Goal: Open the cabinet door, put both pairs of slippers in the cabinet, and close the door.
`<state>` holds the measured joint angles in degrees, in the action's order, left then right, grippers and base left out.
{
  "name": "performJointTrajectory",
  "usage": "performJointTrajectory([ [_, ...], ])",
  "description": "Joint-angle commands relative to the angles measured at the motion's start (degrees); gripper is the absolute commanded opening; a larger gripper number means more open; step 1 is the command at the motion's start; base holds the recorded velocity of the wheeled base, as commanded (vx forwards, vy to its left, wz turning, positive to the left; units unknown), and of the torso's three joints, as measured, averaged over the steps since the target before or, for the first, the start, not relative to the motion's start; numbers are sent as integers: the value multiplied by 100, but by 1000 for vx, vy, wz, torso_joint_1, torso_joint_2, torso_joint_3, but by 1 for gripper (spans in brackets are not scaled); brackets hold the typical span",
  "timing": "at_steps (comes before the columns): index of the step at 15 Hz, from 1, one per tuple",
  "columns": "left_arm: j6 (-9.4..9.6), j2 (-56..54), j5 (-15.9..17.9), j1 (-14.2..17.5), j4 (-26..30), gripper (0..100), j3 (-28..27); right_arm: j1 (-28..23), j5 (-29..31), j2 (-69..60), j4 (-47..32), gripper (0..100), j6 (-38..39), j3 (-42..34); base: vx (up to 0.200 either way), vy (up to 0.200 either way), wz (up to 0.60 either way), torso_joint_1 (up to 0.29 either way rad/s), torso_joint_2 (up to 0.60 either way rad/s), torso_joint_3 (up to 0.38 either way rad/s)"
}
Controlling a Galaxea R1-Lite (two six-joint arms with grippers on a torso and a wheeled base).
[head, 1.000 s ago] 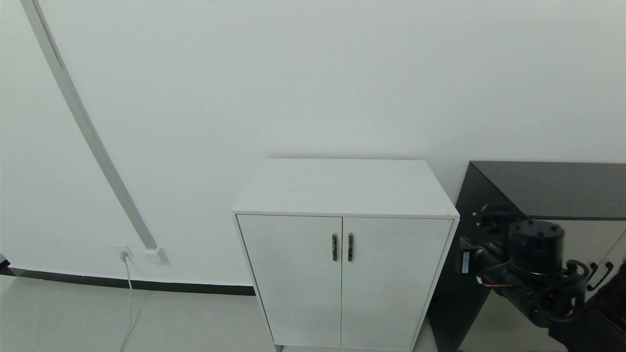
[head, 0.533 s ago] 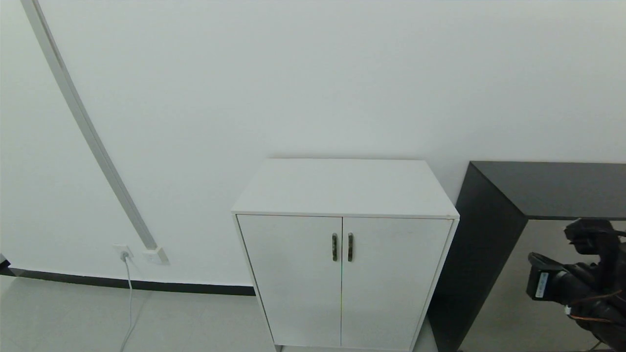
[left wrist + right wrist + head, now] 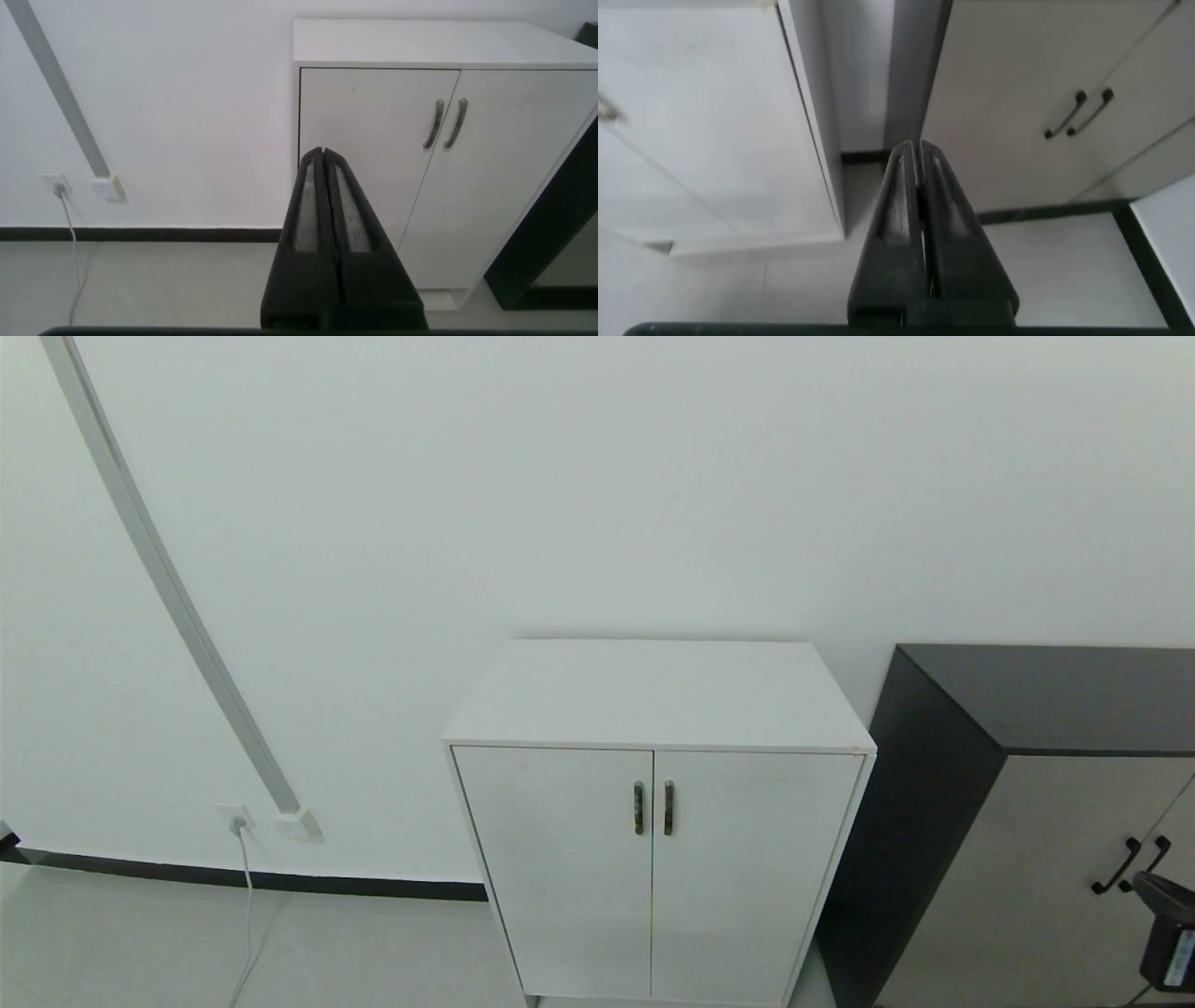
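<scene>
While the white cabinet (image 3: 653,695) stands closed against the pale wall (image 3: 560,476), left fingers (image 3: 308,217) and right fingers (image 3: 898,201) are clenched empty

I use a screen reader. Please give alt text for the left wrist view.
The left hand, shut, points toward a white cabinet whose two doors are closed, handles side by side. A plugged wall socket sits beside it.

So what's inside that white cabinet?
The white cabinet has both doors shut, handles side by side at the middle. Whatever is inside is hidden behind them.
</scene>
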<state>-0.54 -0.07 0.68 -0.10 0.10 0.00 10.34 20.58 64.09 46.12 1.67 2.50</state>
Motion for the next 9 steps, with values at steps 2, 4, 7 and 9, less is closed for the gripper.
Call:
performJointTrajectory([
  [2,1,7,2,1,-10,0,0,-14,-159,-2374,-2089,0,-9,146,0,0,0,0,0,0],
  [4,1,7,2,1,-1,0,-9,-5,-168,-3412,-3346,0,0,357,0,0,0,0,0,0],
  [7,1,7,2,1,-1,0,0,12,-265,-4985,-5034,0,0,550,0,0,0,0,0,0],
  [9,1,7,2,1,-1,0,0,56,-265,-5785,-5605,0,0,541,0,0,0,0,0,0],
])
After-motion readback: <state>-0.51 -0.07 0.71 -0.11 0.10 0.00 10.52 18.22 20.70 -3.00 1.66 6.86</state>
